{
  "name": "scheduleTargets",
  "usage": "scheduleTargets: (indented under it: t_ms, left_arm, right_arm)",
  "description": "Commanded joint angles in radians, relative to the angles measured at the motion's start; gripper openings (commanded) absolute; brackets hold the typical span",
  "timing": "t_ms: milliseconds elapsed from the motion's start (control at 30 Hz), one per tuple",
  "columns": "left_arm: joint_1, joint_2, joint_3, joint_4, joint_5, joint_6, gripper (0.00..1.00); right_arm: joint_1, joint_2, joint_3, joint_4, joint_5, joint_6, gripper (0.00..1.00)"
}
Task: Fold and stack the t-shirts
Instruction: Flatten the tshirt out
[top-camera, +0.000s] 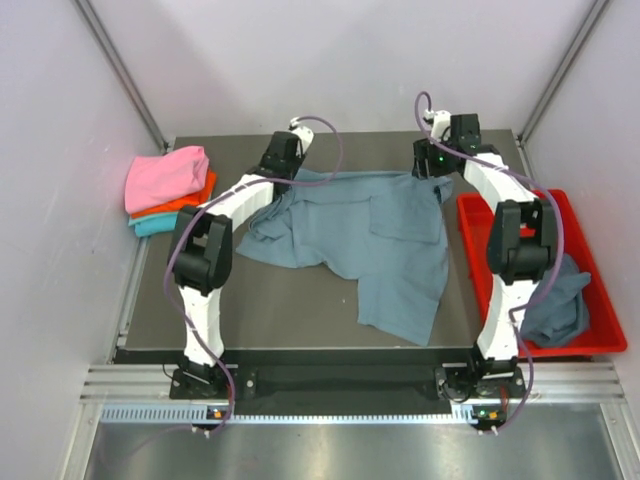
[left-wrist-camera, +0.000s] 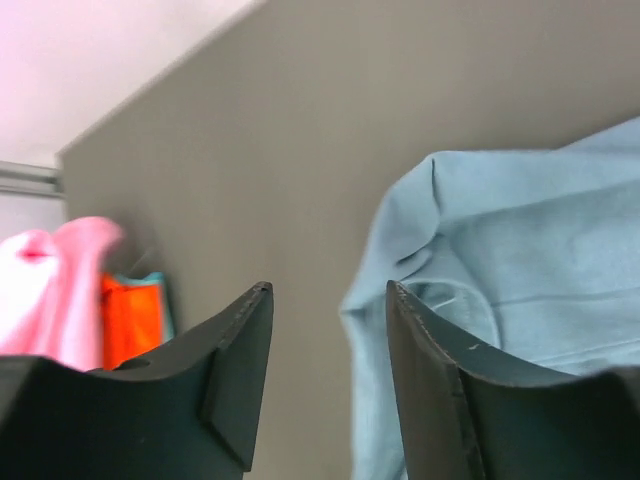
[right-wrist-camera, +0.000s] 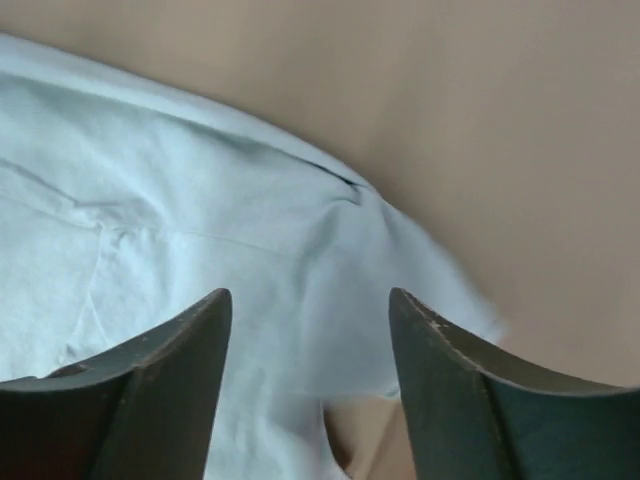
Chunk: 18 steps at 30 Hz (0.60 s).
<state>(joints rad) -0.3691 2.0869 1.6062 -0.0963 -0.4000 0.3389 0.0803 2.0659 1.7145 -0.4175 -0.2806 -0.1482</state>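
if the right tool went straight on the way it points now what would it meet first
Most likely the blue-grey t-shirt: the right tool is open and the shirt's corner lies right ahead of it. Only bare table shows beyond the cloth. How far off the cloth is, the wrist view does not settle.

I see one slate blue-grey t-shirt (top-camera: 385, 245) spread rumpled on the counter (top-camera: 290, 300), a folded pink, orange and teal stack (top-camera: 168, 185) far left, another blue-grey shirt (top-camera: 560, 305) crumpled in the red tray (top-camera: 478, 225).

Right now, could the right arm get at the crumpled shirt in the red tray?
Probably yes: the crumpled shirt lies uncovered in the red tray beside that arm's base, though its jaws, over the spread shirt, must pull back first.
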Motion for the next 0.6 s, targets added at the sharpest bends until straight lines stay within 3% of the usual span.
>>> scheduleTargets:
  t_ms: [0,200,433,567]
  left_arm:
    - [-0.001,-0.201,-0.005,0.008,-0.016,-0.021,0.55]
    - [-0.002,-0.349,-0.144,-0.17,0.093,-0.09,0.54]
    - [-0.004,-0.367,-0.212,-0.29,0.185,-0.188,0.52]
    - [-0.004,-0.363,-0.193,-0.275,0.176,-0.175,0.52]
  right_arm:
    - [-0.01,-0.192,-0.044,0.043,0.049,-0.027,0.66]
    - [-0.013,-0.362,-0.248,-0.006,-0.029,-0.09,0.65]
    - [-0.024,-0.28,-0.302,-0.154,-0.196,-0.01,0.5]
    - [-0.019,-0.257,-0.317,-0.217,-0.18,-0.045,0.47]
